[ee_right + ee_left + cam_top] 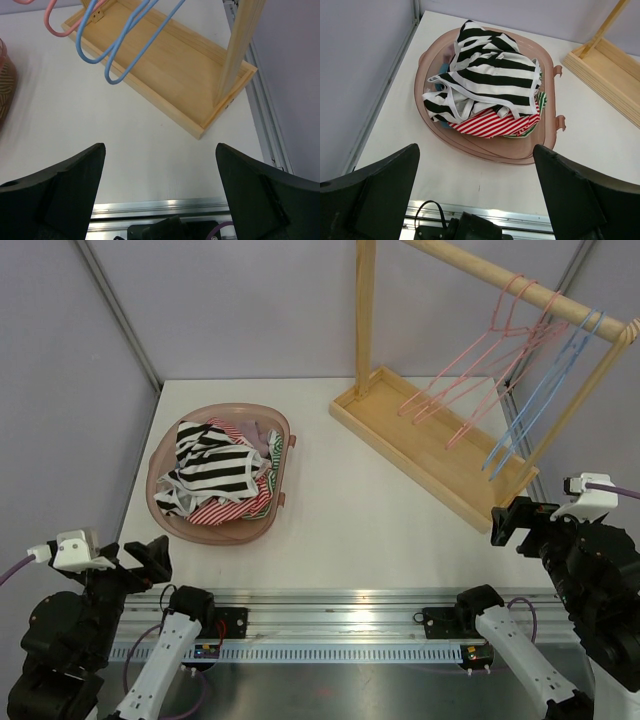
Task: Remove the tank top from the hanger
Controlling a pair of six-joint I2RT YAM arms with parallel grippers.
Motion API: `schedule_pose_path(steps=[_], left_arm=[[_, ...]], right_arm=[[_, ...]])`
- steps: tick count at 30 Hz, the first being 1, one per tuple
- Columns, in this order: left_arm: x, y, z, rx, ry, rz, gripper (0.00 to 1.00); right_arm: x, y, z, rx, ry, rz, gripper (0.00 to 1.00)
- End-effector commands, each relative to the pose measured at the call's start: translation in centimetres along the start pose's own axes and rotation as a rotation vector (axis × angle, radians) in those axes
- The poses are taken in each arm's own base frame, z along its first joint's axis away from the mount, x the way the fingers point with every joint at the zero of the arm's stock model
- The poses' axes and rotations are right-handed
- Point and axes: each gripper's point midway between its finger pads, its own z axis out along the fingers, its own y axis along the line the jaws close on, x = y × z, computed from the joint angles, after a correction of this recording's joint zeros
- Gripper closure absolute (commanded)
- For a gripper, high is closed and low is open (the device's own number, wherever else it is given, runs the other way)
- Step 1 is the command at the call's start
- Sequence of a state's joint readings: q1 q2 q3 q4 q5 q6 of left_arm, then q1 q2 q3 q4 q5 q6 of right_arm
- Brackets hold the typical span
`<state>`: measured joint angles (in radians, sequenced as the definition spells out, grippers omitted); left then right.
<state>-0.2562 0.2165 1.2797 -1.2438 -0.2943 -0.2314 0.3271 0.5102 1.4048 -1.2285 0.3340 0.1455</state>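
Both arms sit back at the table's (pixel 350 530) near edge. The left gripper (pixel 476 150) is spread wide, the right gripper (pixel 160 147) is spread wide too, and neither holds anything. The black-and-white striped tank top (pixel 490 75) lies on top of the heap in the pink basket (pixel 283 426), towards the left edge. Pink hangers (pixel 520 332) and blue hangers (pixel 560 365) hang bare on the wooden rack (pixel 430 445) at the far right corner, with open table between.

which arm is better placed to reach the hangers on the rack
Right. The right arm sits beside the wooden rack, with the blue hangers just ahead of its open jaws. The left arm is by the basket of clothes.
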Motion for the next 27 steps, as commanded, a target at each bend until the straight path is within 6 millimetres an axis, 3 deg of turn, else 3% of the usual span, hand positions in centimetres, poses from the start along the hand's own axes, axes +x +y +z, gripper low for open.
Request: schedule_pose_path(steps=[1,13,27], left_arm=[[0.1,-0.7,0.0,0.043,-0.002,0.002,0.01],[2.2,-2.6,0.9,0.141,0.042,-0.03,0.01],[2.3,-2.9,1.5,0.149,0.048,-0.026,0.01]], right_arm=[[0.3,-0.8,-0.2,0.027,-0.017,-0.026,0.01],[1.2,0.5,0.5,-0.044,-0.044,0.012,0.01],[1.3,1.0,1.1,-0.057,-0.037,0.013,0.0]])
